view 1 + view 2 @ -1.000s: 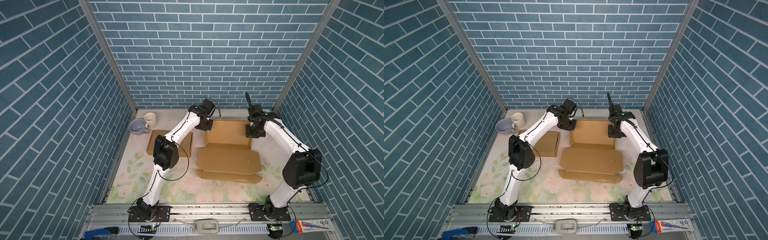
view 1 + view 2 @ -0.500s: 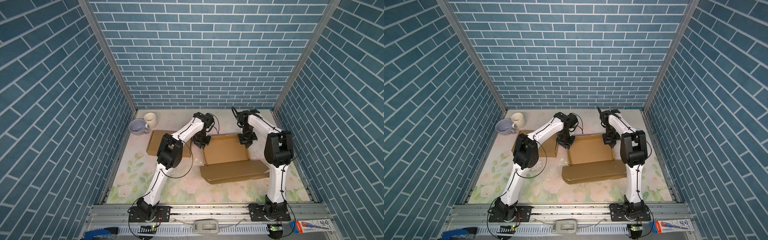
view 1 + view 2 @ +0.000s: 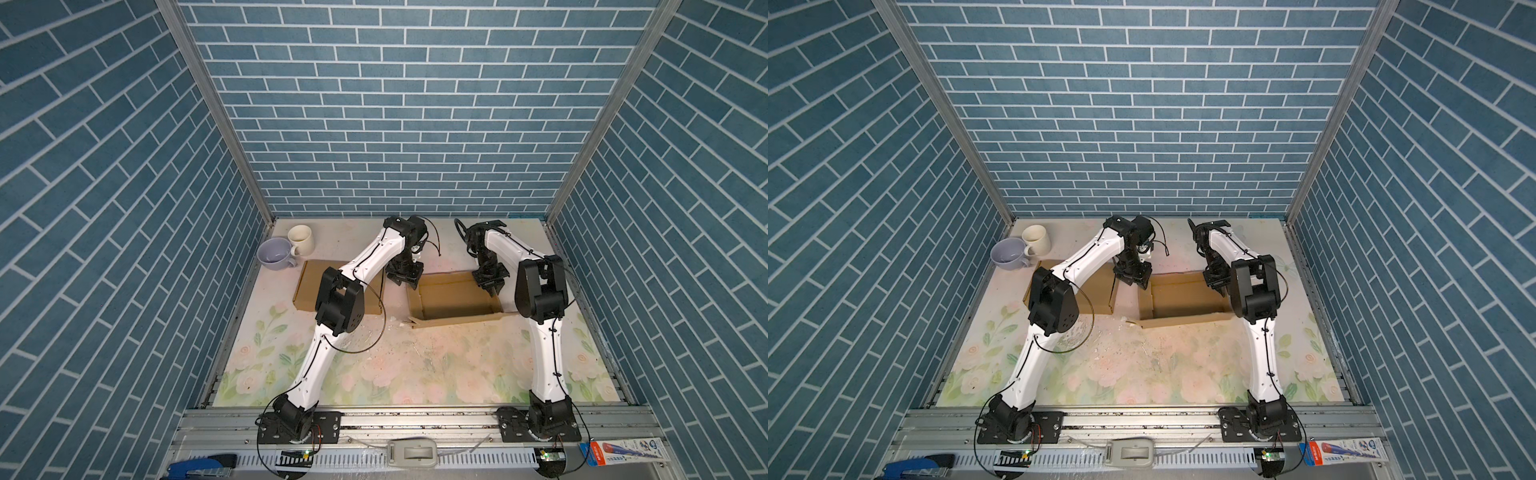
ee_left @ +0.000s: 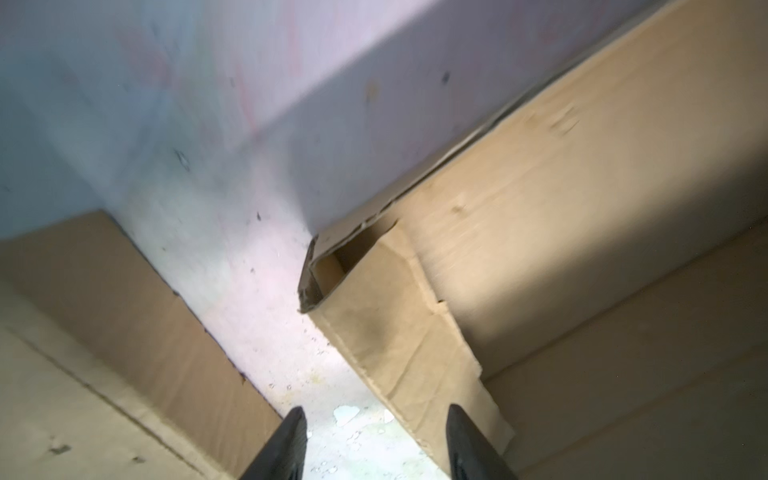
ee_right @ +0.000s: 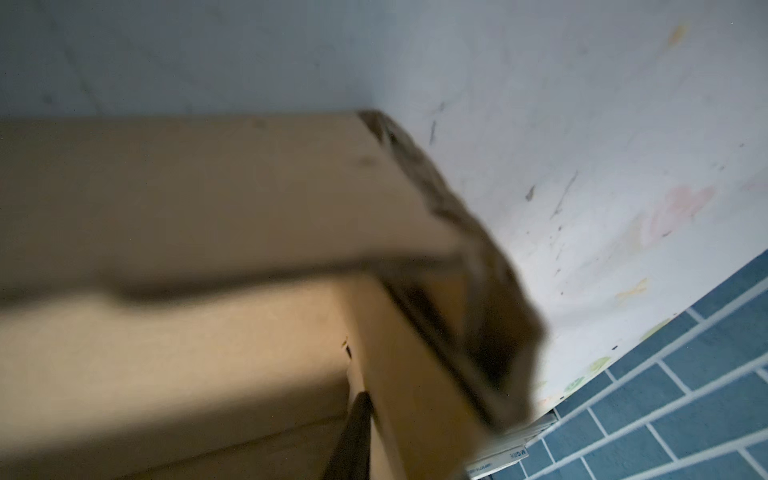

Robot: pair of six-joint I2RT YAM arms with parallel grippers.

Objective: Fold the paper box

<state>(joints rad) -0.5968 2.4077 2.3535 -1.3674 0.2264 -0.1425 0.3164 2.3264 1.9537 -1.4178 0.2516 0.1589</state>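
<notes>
Your left gripper (image 4: pixel 375 415): jaws apart over table (image 4: pixel 257 299), box (image 3: pixel 453 297) wall just beside one finger (image 4: pixel 461 436). Right gripper (image 3: pixel 491 284) at the opposite wall, one finger (image 5: pixel 353 432) inside, other hidden; grip: can't tell. Box's long axis runs gripper to gripper: one arm per end.

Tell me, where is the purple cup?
In both top views the purple cup sits far left on the table, beside the cream mug, behind the flat cardboard.

Qty: 2 boxes (open box (image 3: pixel 453 297), flat box (image 3: pixel 309 279)) + 2 cups (purple cup (image 3: pixel 274 255), cream cup (image 3: pixel 300 240)).
</notes>
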